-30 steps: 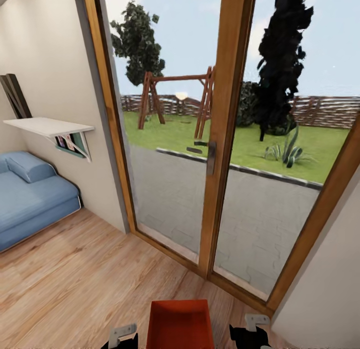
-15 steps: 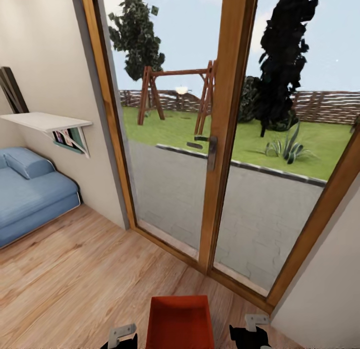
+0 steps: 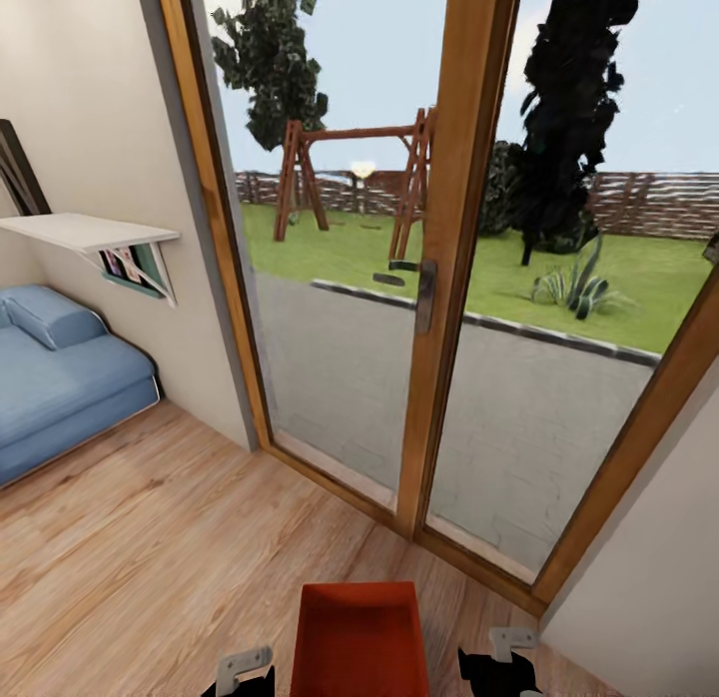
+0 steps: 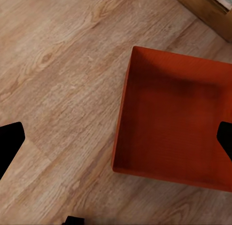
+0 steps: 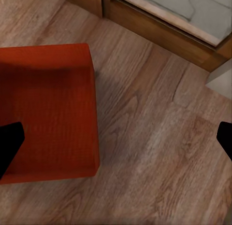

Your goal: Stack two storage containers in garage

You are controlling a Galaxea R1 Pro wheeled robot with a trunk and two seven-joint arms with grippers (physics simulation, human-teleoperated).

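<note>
A: Bin (image 3: pixel 359 642) sits at bottom centre, on the wood floor (image 3: pixel 150 557) before the glass doors (image 3: pixel 439 278). Why there?
B: Probably staged between the arms for a two-sided lift.
A: Left gripper (image 4: pixel 116 138), right gripper (image 5: pixel 116 138)?
B: Both spread wide, holding nothing.

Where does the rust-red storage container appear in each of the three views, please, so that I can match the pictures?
Head view: the storage container sits at the bottom centre, on the wood-plank floor, in front of the glass doors.
Left wrist view: the storage container fills the right half, open top facing the camera.
Right wrist view: the storage container takes the left side.
Shared landmark: the wooden door frame beyond the container.
</note>
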